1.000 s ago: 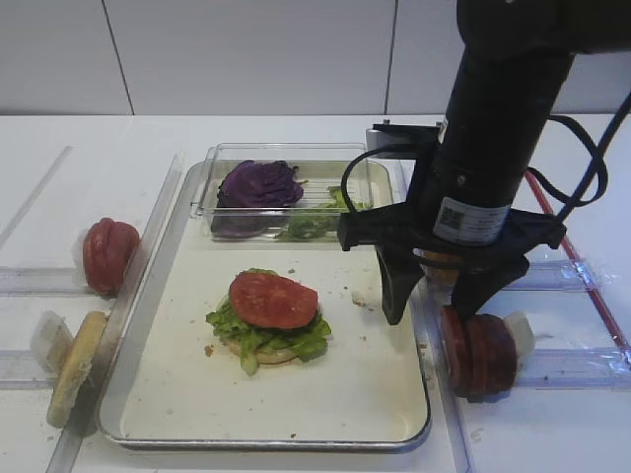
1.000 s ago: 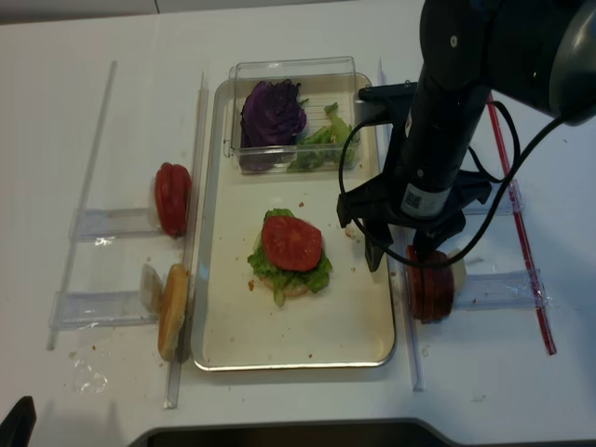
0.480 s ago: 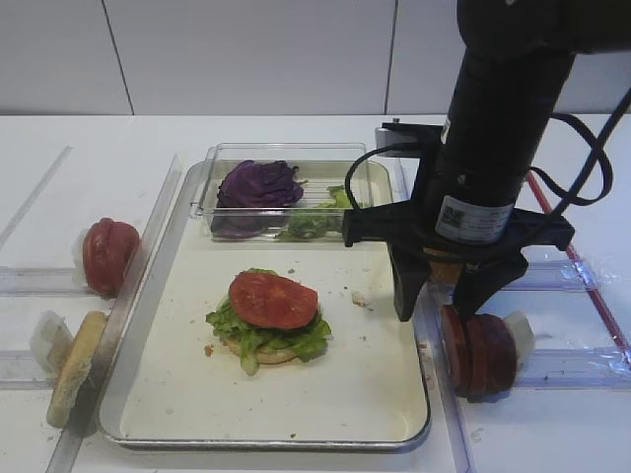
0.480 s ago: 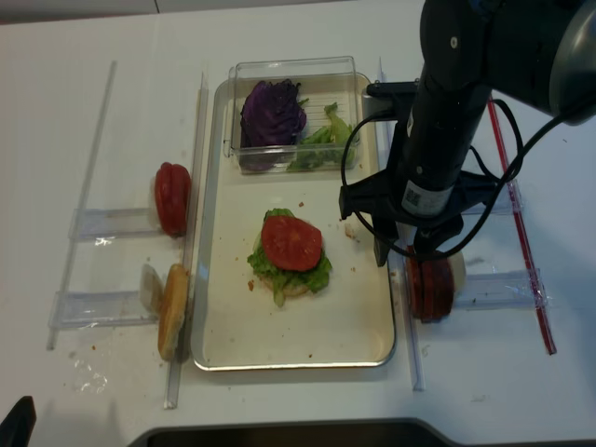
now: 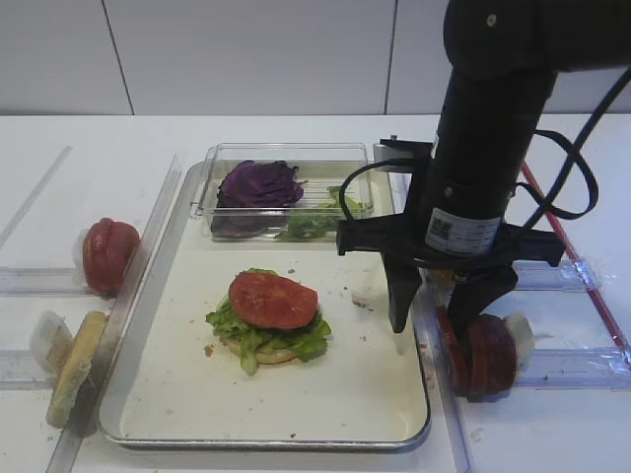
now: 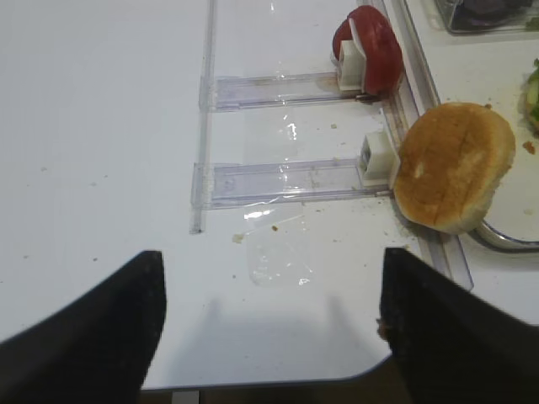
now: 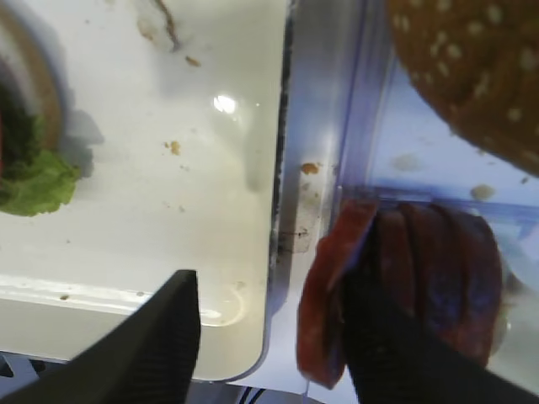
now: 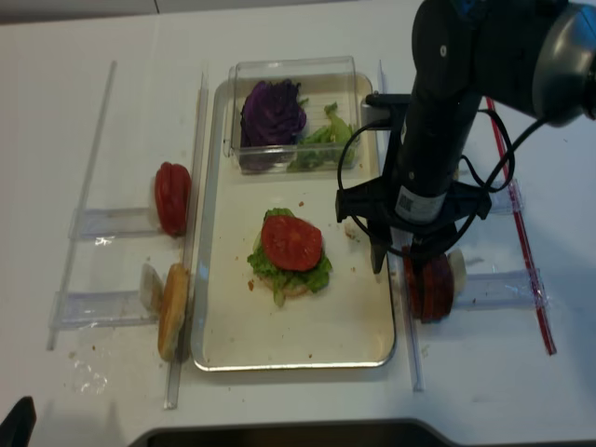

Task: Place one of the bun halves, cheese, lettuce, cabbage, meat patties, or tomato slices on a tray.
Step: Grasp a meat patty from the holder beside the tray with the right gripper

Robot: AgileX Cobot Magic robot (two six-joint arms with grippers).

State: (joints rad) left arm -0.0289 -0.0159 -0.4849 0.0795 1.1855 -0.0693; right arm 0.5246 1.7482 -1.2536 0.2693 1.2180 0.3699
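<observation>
My right gripper [image 5: 431, 330] hangs open across the tray's right rim. One finger [image 7: 168, 337] is over the tray [image 5: 375, 394]. The other finger [image 7: 396, 337] is pushed in behind the front disc [image 7: 328, 303] of the upright meat patties [image 5: 488, 355], so that disc stands between the jaws. On the tray lies a stack of bun, lettuce [image 5: 296, 342] and a tomato slice [image 5: 273, 300]. My left gripper [image 6: 269, 328] is open over bare table near a bun half [image 6: 452, 164] and tomato slices [image 6: 370, 46]. Cabbage [image 5: 259, 183] sits in the box. Cheese is out of view.
A clear plastic box [image 5: 212, 192] with cabbage and green leaves [image 5: 315, 225] stands at the tray's far end. Clear plastic rails and holders [image 6: 278, 181] flank the tray on both sides. A sesame bun [image 7: 480, 59] lies past the patties. A red strip [image 8: 521, 233] runs along the right.
My right gripper has come down lower and its jaws have narrowed a little; the outer finger now sits behind the front patty. Nothing on the tray has moved.
</observation>
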